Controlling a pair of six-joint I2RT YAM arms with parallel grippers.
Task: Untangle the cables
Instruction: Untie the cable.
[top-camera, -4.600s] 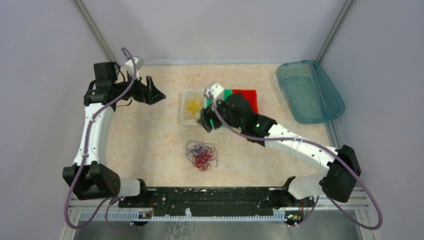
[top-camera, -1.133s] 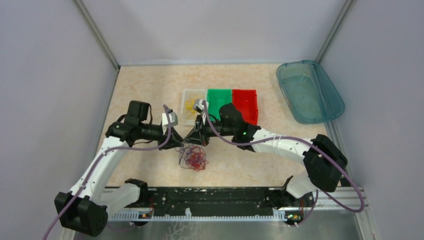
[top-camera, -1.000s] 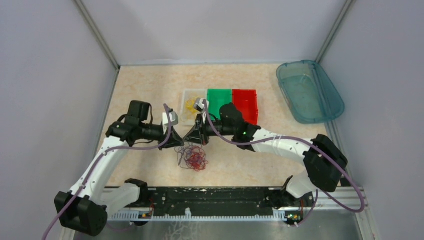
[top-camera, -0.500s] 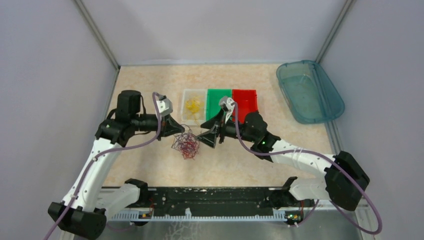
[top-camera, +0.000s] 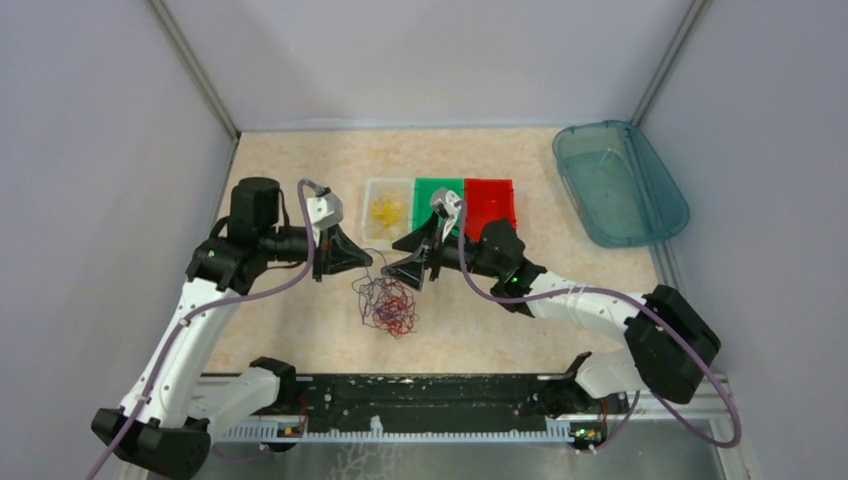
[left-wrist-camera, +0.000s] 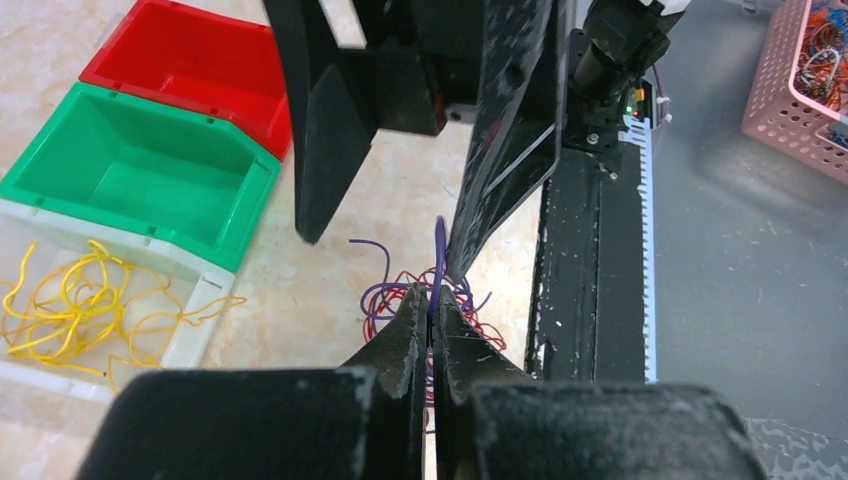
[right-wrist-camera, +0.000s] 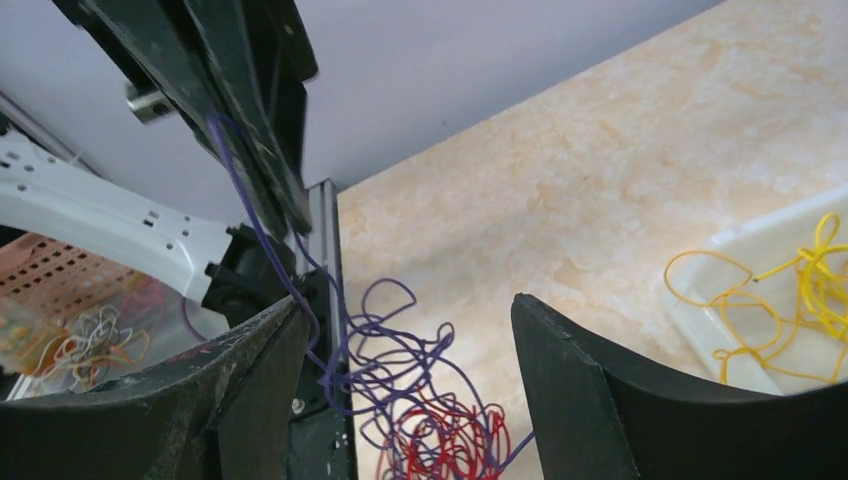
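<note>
The left gripper (left-wrist-camera: 433, 312) has matt black plastic fingers (left-wrist-camera: 395, 350), grainy and dust-flecked; those of the right gripper (right-wrist-camera: 405, 315) look the same. The cables (left-wrist-camera: 400, 297) at their tips have thin, smooth, slightly glossy sheathing. Beyond the left gripper, the green bin (left-wrist-camera: 130, 170) and red bin (left-wrist-camera: 180, 60) are glossy plastic. Under both grippers, the table (right-wrist-camera: 600, 180) is smooth and marbled.

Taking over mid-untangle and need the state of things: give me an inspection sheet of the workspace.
Surface: beige table.
Job's things: purple-and-red wire tangle on the table; yellow wires in the clear bin; green bin and red bin, nothing seen inside.
Clutter: teal tub, far right.
Grippers: left gripper shut on a purple wire from the tangle; right gripper open.
Cables: purple arm cord loops off the near edge.
Surroundings: grey walls; pink basket off-table.
</note>
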